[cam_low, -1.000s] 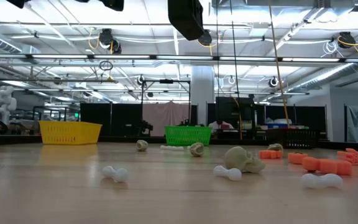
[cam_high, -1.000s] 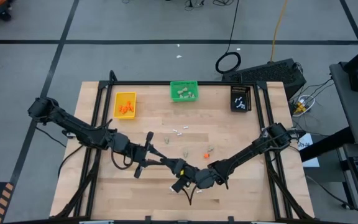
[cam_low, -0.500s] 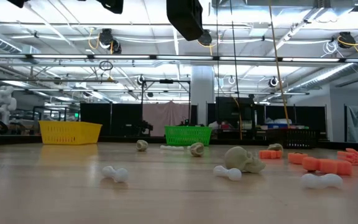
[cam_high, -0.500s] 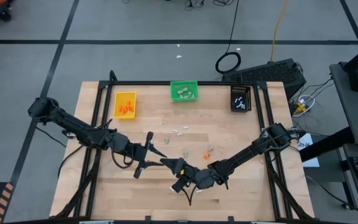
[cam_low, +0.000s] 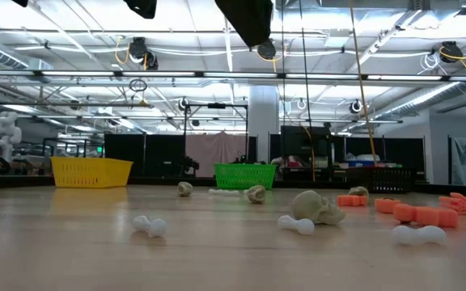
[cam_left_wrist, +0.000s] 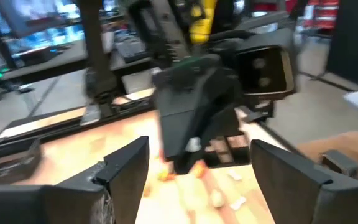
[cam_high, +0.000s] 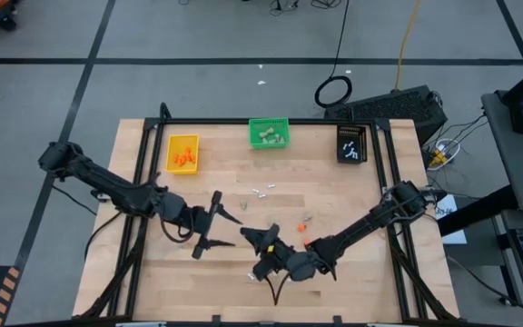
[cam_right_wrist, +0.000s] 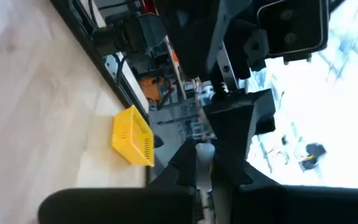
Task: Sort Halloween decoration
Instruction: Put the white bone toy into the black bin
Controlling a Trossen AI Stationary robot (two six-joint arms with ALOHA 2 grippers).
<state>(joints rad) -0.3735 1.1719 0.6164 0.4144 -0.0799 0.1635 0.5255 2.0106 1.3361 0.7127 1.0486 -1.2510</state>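
Observation:
Above the table's near middle, my right gripper (cam_high: 249,234) is shut on a small white stick (cam_right_wrist: 202,155) of the Halloween decoration. My left gripper (cam_high: 234,232) faces it with its fingers (cam_left_wrist: 124,168) spread wide on either side of the right gripper's tip (cam_left_wrist: 191,140), touching nothing. Loose pieces lie on the wood: white sticks (cam_high: 261,193), grey lumps (cam_high: 269,221) and orange bits (cam_high: 300,227). The low view shows them as a skull-like lump (cam_low: 316,207), white sticks (cam_low: 150,225) and orange bits (cam_low: 427,214). My right gripper pinches the white stick (cam_left_wrist: 193,145) between its two fingertips. The fingers lie about level and point toward the table's left. The stick is lifted clear of the table, and only a short pale part shows between the dark fingers.
Three bins stand along the far edge: yellow (cam_high: 182,153) with orange bits, green (cam_high: 270,133) with grey lumps, and black (cam_high: 352,143) with white sticks. A black frame (cam_high: 143,182) runs around the tabletop. Bare wood lies at the near left and near right.
My left gripper has opened wide where it met the right one and no longer touches the white stick. My right hand has rolled about its pointing line and keeps the stick. Both arms stay in place above the near middle.

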